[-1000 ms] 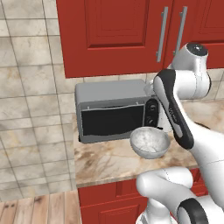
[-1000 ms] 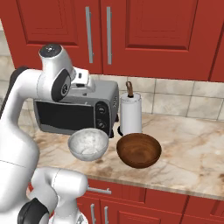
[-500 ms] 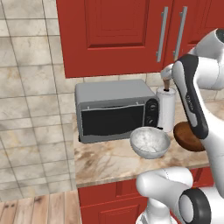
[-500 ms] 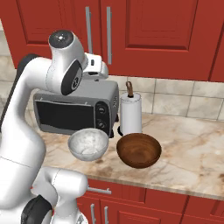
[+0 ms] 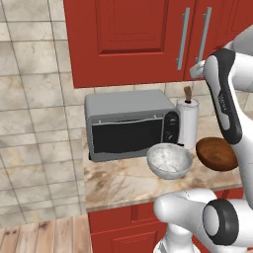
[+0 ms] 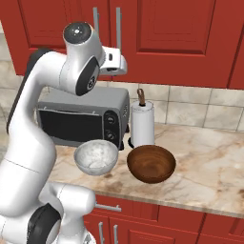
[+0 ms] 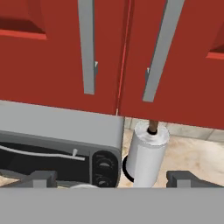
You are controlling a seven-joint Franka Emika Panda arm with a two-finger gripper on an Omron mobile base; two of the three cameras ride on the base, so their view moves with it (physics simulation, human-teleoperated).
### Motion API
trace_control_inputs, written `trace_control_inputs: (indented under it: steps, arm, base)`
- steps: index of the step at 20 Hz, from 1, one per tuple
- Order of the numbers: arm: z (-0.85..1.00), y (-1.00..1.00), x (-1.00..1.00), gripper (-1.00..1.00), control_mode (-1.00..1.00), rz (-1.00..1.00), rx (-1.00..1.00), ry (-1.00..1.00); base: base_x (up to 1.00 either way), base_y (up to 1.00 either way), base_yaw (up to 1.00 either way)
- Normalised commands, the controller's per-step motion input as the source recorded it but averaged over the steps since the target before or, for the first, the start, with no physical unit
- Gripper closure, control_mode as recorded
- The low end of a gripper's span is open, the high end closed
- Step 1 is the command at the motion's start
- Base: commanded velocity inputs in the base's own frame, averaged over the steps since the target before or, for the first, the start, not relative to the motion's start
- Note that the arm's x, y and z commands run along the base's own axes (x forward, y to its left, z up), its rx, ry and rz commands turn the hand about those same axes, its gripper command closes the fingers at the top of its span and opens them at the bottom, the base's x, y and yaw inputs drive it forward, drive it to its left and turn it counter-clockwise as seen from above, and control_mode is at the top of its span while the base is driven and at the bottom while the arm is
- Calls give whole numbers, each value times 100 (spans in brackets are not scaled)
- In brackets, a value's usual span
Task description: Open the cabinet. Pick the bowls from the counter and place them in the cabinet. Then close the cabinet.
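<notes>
**Cabinet shut, both bowls on the worktop**

A red wall cabinet [image 5: 143, 39] is seen with both doors closed, its grey bar handles [image 7: 87, 46] untouched. Nothing of the task appears done: opening, loading and closing are all judged to remain. Below it, a beige marbled worktop [image 6: 214, 167] is backed by tiled wall. On it are set a grey microwave [image 5: 129, 123], a paper towel roll [image 6: 142, 124], the wooden bowl [image 6: 151, 163] and the marble bowl [image 5: 169, 160]. The end effector [image 7: 111, 178] is raised before the handles, released and empty.

Red cabinet [image 5: 133, 39] shut, two bowls [image 6: 96, 156] (upright) on counter [image 6: 209, 162]
</notes>
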Motion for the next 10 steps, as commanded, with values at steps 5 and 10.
trace_control_inputs:
  steps: [5,10]
  arm:
    - [3,-32,6,-100,-100,-1,0,-3]
    - [0,-37,11,-100,-100,0,0,-4]
  base:
    - [0,0,0]
    - [0,0,0]
